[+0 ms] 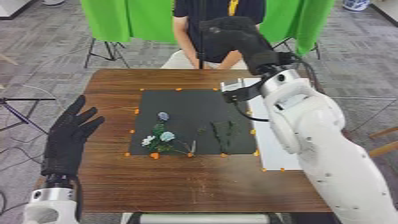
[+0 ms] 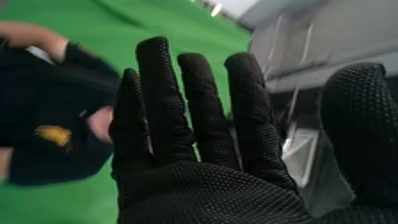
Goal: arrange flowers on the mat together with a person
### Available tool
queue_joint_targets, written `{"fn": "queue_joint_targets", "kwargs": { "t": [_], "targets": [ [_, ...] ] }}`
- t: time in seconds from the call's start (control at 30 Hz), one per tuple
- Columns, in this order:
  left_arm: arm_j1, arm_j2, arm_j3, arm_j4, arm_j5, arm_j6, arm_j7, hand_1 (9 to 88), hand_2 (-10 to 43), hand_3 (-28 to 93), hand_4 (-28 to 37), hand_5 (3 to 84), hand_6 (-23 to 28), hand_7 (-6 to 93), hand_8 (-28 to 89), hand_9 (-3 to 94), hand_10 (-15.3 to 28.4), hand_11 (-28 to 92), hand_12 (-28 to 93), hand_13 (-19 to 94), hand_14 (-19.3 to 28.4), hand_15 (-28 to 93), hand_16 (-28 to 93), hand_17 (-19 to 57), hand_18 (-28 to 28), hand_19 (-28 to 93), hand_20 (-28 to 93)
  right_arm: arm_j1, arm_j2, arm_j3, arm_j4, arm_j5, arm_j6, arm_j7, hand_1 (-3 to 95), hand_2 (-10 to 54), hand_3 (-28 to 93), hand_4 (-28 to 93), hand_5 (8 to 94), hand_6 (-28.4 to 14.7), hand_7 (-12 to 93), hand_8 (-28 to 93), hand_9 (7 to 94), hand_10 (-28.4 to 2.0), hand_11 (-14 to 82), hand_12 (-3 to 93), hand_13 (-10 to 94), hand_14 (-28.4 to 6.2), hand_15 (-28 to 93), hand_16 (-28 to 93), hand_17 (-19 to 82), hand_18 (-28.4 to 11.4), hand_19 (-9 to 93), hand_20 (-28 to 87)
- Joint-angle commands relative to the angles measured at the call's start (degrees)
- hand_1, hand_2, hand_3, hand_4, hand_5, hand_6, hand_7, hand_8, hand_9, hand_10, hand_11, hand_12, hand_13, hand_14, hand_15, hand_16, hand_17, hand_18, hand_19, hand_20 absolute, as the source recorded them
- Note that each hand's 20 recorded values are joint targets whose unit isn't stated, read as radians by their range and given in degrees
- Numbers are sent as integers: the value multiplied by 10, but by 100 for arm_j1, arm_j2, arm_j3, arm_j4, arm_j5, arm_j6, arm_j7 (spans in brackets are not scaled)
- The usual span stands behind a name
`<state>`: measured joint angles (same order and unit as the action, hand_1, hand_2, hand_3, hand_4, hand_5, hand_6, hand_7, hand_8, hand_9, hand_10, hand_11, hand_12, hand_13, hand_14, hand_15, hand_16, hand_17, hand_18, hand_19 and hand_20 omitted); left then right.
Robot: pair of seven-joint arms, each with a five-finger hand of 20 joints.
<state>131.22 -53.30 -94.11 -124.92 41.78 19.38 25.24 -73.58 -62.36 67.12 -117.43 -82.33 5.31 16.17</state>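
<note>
Preferably, lower the right hand (image 1: pixel 236 38), fingers straight and empty, slowly toward the black mat (image 1: pixel 188 102), avoiding the flowers (image 1: pixel 167 136) at its eight o'clock, with the left hand (image 1: pixel 64 145) likewise released at nine.

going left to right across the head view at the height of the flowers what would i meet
left hand → white flower → pale blue flower → green stems → white paper
</note>
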Motion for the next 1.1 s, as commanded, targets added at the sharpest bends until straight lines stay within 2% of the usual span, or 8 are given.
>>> {"fn": "queue_joint_targets", "kwargs": {
  "t": [0.03,0.23,0.4,0.47,0.77,0.9,1.07,1.1],
  "targets": [
    [123,-8,19,17,-32,113,88,211,57,772,-283,340,23,106,-99,322,157,195,84,243,237,407,-60,-101,232,446,134,-1947,666,1822,46,3135,-12,-712,192,53,777,-273,452,18,136,-117,469,-142,103,138,389,-180,327,123,52,-205,495,207],
    [56,-54,63,73,-26,91,77,206,56,769,-283,340,18,102,-97,317,150,183,83,243,236,402,-59,-102,231,439,131,-3122,587,2533,68,3572,-256,-1093,157,83,784,-281,400,23,121,-110,436,-136,69,138,341,-189,254,152,24,-206,462,188],
    [54,-94,111,112,-21,71,79,197,57,767,-283,340,17,100,-95,314,147,176,85,242,235,399,-55,-103,232,437,132,-3623,452,2648,84,3680,-106,-1439,147,82,787,-282,398,29,121,-111,427,-132,59,142,333,-190,228,175,17,-206,450,186],
    [52,-136,91,122,18,14,42,192,57,766,-283,339,15,100,-95,313,146,176,86,241,235,398,-55,-103,231,436,132,-3678,422,2653,116,3670,-81,-1480,147,82,789,-282,399,31,121,-111,427,-131,59,143,332,-188,224,180,17,-206,449,186],
    [46,-202,72,140,64,-30,-16,184,56,766,-283,337,12,99,-94,316,147,177,89,243,235,395,-53,-102,233,444,140,-3708,353,2653,185,3561,-73,-1557,142,80,797,-283,398,35,128,-114,425,-127,60,144,332,-186,219,194,14,-206,449,191],
    [66,-183,85,133,52,-16,31,182,55,766,-283,336,11,98,-95,317,147,177,90,244,235,396,-52,-100,233,449,145,-3609,356,2601,228,3537,-84,-1544,142,79,798,-283,398,36,130,-115,426,-125,61,144,332,-187,220,195,13,-207,450,193],
    [53,-211,70,132,75,-25,-4,182,55,766,-283,335,10,99,-95,320,146,179,91,244,235,396,-52,-98,235,456,151,-3568,367,2576,237,3555,-10,-1548,141,76,800,-283,398,38,131,-116,426,-126,61,144,332,-186,220,197,13,-207,450,196],
    [48,-188,90,138,51,4,45,181,54,767,-283,335,10,99,-94,320,146,179,91,244,236,397,-52,-98,235,458,153,-3529,369,2561,240,3537,7,-1548,140,75,801,-283,397,38,131,-116,426,-125,60,144,332,-186,220,197,13,-208,450,196]
  ]
}}
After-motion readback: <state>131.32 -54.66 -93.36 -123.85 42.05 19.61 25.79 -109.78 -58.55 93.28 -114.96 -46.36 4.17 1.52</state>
